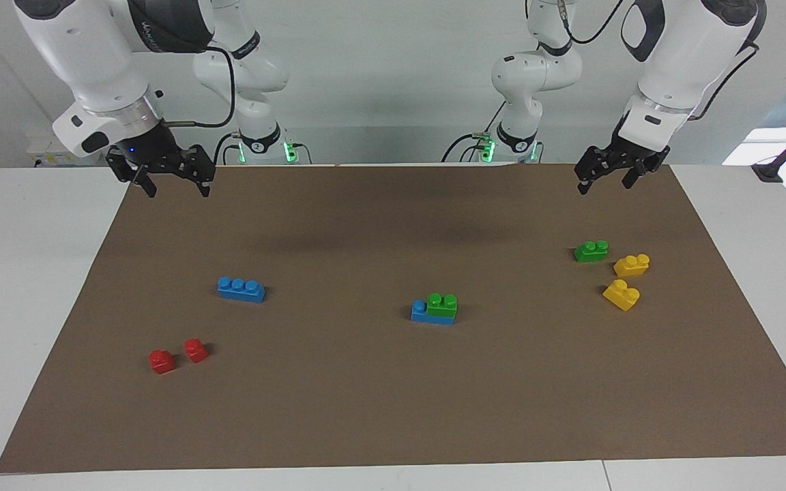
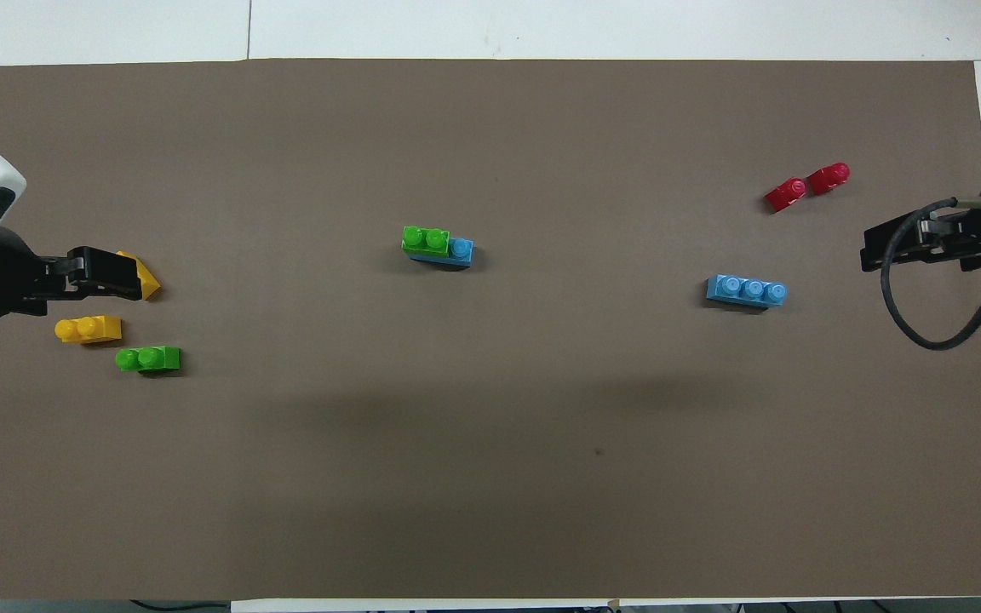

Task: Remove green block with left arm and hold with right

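The green block (image 1: 442, 304) sits on a blue brick (image 1: 432, 314) mid-mat, well apart from my left gripper (image 1: 606, 179) and right gripper (image 1: 173, 183), both spread wide, holding nothing.

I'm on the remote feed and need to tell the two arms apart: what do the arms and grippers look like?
Both arms are white, rounded and jointed, with dark grey sections and green lights glowing at their bases. The left gripper is plain black with two fingers under a white wrist. The right gripper is black too, below a silver wrist ring, with a thin black cable looping from it.
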You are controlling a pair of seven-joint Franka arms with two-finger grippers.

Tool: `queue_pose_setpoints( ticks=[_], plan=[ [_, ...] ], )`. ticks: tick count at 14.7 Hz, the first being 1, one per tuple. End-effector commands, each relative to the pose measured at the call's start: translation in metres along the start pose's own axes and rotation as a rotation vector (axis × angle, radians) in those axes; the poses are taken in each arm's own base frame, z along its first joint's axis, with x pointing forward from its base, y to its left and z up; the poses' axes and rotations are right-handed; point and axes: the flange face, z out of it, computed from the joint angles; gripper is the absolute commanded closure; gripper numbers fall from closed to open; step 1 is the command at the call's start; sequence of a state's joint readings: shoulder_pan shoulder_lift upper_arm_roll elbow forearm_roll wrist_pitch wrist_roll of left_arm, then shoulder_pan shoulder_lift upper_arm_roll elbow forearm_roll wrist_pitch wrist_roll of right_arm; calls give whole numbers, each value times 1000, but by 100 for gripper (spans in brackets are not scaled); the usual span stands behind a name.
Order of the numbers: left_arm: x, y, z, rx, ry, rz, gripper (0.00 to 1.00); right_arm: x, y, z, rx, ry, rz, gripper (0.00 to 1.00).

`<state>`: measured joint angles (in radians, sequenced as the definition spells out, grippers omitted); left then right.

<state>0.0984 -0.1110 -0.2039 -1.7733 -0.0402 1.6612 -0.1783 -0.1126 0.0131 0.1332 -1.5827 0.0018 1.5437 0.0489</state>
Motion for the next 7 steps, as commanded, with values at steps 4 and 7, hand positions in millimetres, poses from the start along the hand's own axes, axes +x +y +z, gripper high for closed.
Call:
queue_pose_setpoints(
  ticks=[4, 7],
  plan=[
    [-6, 0, -4, -11, 19, 10, 0, -2, 8, 0, -16, 0, -5, 0],
    [-6, 0, -4, -11, 18, 4, 0, -1, 23, 0, -7, 0, 22, 0]
  ],
)
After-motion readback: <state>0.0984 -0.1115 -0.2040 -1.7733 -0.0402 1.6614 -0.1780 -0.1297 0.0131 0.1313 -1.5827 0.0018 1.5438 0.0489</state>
